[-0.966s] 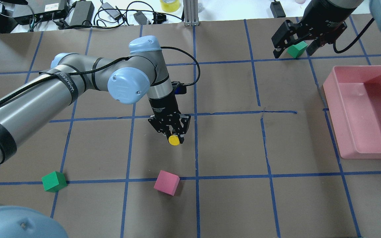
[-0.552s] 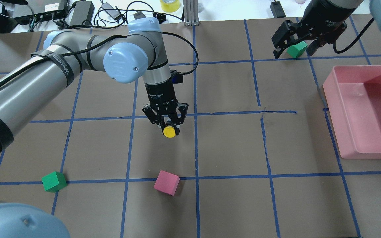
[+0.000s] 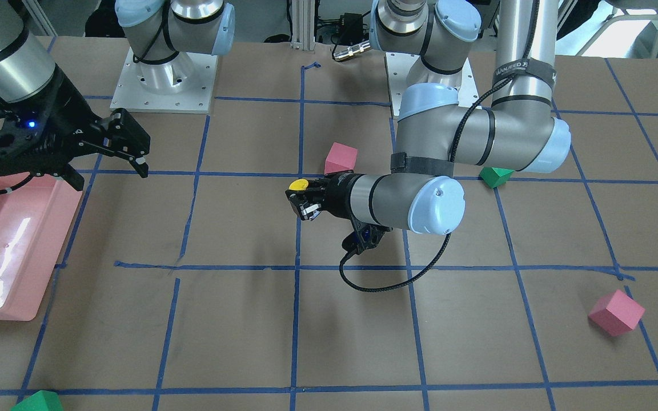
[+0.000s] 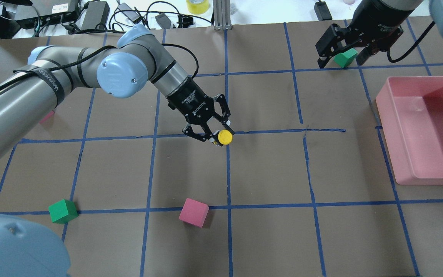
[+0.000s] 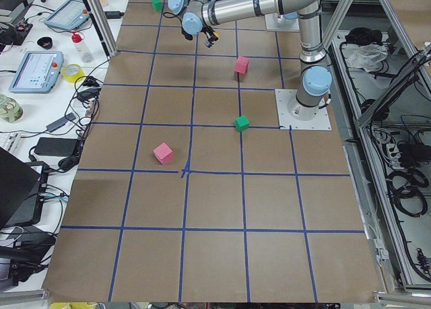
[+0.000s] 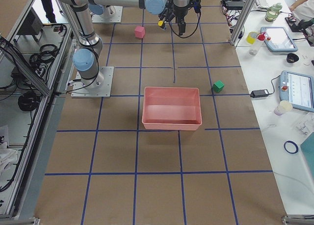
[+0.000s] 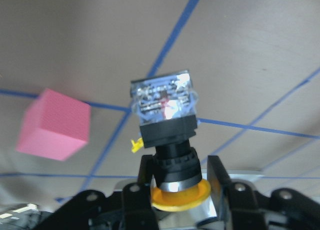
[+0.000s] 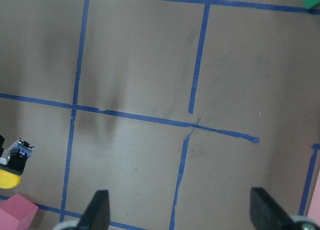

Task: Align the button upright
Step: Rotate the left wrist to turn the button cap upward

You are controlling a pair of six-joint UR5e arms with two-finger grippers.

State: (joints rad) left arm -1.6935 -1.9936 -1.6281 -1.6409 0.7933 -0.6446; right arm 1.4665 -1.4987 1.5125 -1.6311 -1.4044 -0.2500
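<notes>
Above the table (image 4: 267, 173), left jaws pinch the yellow-capped, black-collared button (image 7: 167, 140); right jaws gape empty.

Silver arms (image 4: 10, 111), pale-blue joint caps (image 4: 115, 75) — black cable (image 3: 386, 282), black straps (image 4: 50, 86).

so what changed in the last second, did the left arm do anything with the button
The left gripper, still shut on the button, carried it farther from the robot and to its right, and the wrist swung so it now points diagonally. The right gripper stayed open over bare table; the pink cube, near green cube and pink tray did not move.
</notes>
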